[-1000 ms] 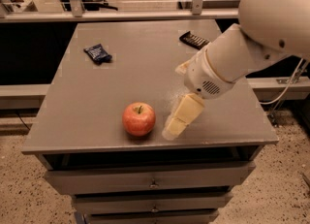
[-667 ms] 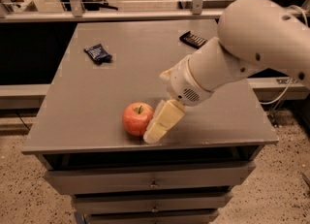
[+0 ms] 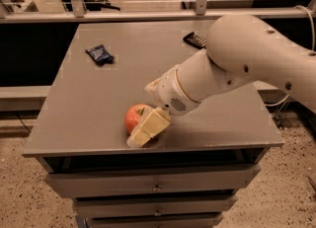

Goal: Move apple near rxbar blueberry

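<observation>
A speckled floor (image 3: 19,192) surrounds the drawer cabinet (image 3: 153,182) that carries the grey surface (image 3: 98,103). The white arm (image 3: 247,59) reaches in from the right, down to the front edge. Its pincer (image 3: 143,132) lies against the apple (image 3: 134,117) and covers its right side; it is mostly open; whether it is closing, I cannot tell. The apple sits near the front edge. The rxbar blueberry (image 3: 100,54) lies well apart, far back and to the left, so the carry should run back and leftward.
</observation>
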`<state>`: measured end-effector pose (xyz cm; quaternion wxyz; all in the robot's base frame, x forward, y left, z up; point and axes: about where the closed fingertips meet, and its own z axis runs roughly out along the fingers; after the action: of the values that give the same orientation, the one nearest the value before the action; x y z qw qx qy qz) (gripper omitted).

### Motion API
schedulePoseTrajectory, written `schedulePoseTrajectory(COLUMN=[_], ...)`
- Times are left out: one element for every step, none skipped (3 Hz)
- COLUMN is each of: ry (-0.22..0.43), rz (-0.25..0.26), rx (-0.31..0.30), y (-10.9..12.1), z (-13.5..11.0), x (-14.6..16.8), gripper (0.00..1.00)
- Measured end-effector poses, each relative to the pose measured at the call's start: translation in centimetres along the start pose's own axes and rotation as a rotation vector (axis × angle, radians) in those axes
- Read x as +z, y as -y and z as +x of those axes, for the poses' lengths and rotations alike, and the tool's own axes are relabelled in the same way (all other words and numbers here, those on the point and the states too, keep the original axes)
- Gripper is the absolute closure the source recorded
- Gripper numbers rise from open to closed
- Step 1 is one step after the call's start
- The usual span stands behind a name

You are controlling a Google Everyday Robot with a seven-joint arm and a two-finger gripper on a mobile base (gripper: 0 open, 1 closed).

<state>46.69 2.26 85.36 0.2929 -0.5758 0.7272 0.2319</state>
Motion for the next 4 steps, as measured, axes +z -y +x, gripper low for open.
schedulePoseTrajectory(ry=[0.010,0.014,0.018,0.036], rz=[-0.011,-0.011,0.027,0.143], rx=[0.018,0.028,0.016,-0.005], y=[-0.8,-1.0,0.1,3.4], z=[0.1,0.0,-0.6,-1.8], x=[0.8,1.0,-0.7,-6.5], gripper=[0.39,0.62,0.86,1.00])
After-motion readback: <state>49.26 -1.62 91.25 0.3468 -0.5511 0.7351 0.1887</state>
